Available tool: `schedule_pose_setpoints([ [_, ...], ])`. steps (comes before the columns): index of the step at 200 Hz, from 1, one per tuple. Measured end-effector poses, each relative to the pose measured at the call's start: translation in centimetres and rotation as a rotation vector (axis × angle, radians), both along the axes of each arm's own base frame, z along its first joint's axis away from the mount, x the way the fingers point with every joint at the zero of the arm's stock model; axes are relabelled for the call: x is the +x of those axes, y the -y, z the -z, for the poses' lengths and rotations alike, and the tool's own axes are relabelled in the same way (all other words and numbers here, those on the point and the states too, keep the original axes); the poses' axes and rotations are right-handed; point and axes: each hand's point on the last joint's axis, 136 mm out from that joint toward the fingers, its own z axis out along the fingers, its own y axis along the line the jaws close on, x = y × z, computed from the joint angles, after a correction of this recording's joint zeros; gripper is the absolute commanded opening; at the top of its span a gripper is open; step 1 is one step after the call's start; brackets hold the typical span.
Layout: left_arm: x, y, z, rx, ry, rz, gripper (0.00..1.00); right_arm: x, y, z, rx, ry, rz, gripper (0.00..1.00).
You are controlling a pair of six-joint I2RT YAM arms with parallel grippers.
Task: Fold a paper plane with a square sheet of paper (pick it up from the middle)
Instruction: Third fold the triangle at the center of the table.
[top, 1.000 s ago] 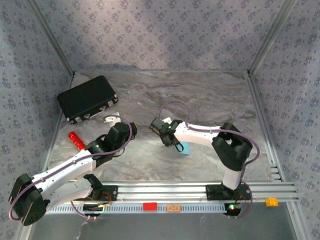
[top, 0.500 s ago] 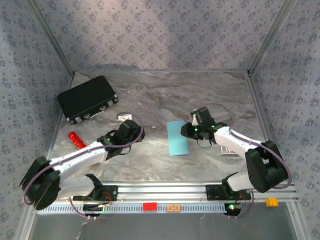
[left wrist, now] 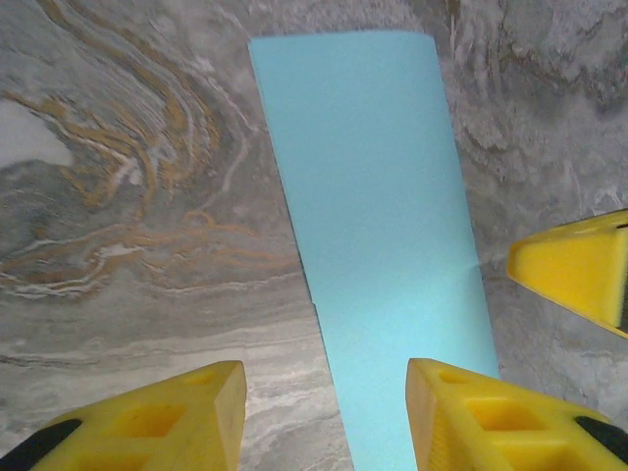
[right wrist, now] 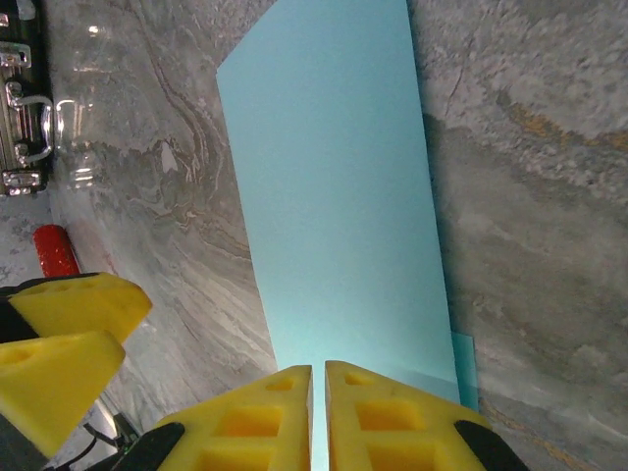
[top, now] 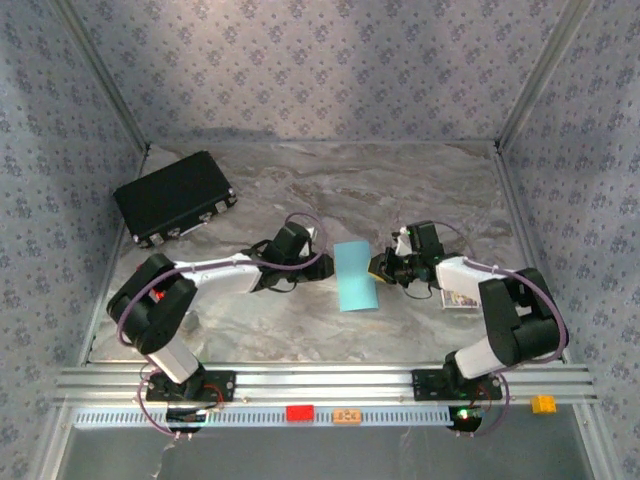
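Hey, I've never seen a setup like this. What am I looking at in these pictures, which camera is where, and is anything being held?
These are two small robot arms bolted at the near edge of a marble-patterned table. One picture looks down from above. The other two come from a camera on each wrist, so the yellow wedges at the bottom are that arm's own fingers.

A light blue sheet of paper lies flat between the arms, folded into a narrow strip. A black case sits at the back left.

The left gripper is open at the paper's edge and holds nothing. The right gripper is shut with its tips over the paper. I can't tell whether it pinches the paper.
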Motion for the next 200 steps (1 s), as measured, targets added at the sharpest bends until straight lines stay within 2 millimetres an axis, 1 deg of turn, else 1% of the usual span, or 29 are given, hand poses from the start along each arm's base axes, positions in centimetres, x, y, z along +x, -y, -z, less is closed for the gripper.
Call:
schedule_pose_setpoints([
  [41,-0.5,1.1,0.7,-0.039,-0.048,0.032,0.48,-0.4,-0.4,1.5,0.019,-0.052,-0.022,0.13],
  [74,-0.5,2.1,1.4,-0.060,-0.087,0.049,0.48,-0.6,0.1,3.2,0.011,-0.105,-0.010,0.11],
  [105,-0.3,2.8,1.7,-0.069,-0.105,0.060,0.47,-0.6,0.2,3.3,0.035,-0.116,-0.006,0.11],
  [142,-0.3,3.0,2.5,-0.063,-0.125,0.065,0.42,-0.6,0.2,3.3,0.052,-0.117,0.004,0.11],
  [200,-0.2,3.7,3.3,-0.064,-0.156,0.073,0.38,-0.6,0.2,3.2,0.054,-0.119,0.006,0.11],
])
